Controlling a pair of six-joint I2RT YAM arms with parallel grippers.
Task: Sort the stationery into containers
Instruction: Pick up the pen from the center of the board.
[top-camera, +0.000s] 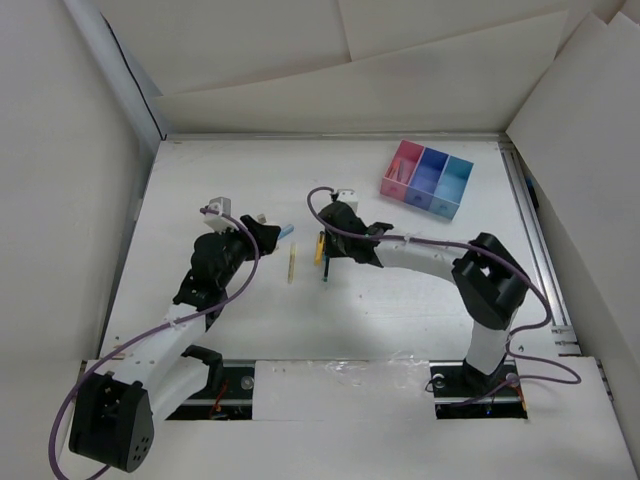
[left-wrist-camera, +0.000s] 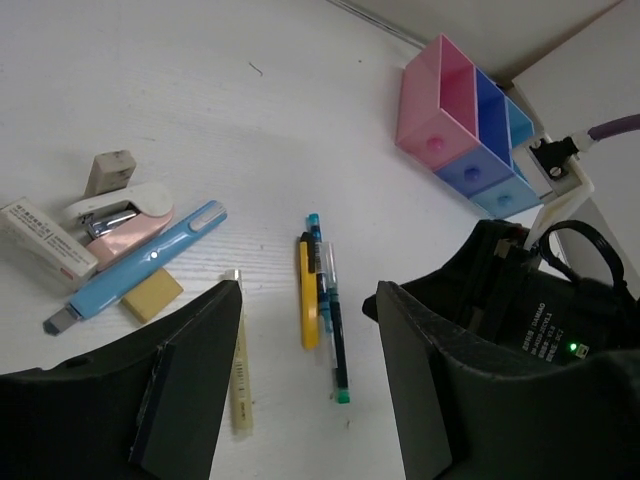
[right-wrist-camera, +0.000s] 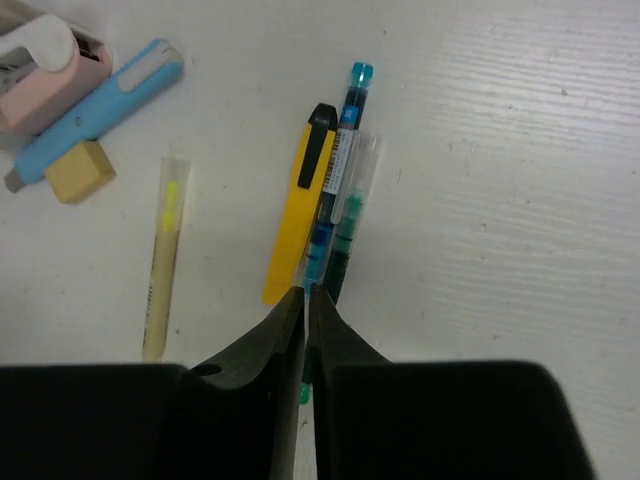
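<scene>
Only the right wrist view shows the right hand (right-wrist-camera: 307, 296) closed on the clear pen (right-wrist-camera: 348, 200); the left hand (left-wrist-camera: 308, 296) stands half open, empty.

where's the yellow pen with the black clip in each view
top external: yellow pen at table centre, beside the right gripper.
left wrist: lower centre, seen between the open left gripper fingers.
right wrist: centre, left of the clear teal pen.
shared landmark: pale highlighter lying to its left in all three.
</scene>
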